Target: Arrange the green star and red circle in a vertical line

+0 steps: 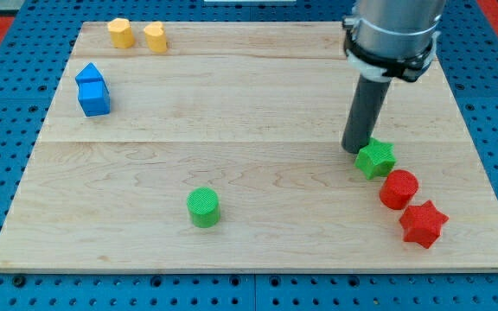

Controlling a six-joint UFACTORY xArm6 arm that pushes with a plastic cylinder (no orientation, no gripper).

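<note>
The green star (375,159) lies at the right of the wooden board (232,112). The red circle (399,189) sits just below and to the right of it, close to touching. My tip (356,149) is at the star's upper left edge, touching or nearly touching it. The dark rod rises from there to the view's top.
A red star (423,224) lies below and right of the red circle, near the board's right edge. A green circle (203,207) sits at bottom centre. Two blue blocks (92,90) are at the left. Two yellow blocks (137,35) are at the top left.
</note>
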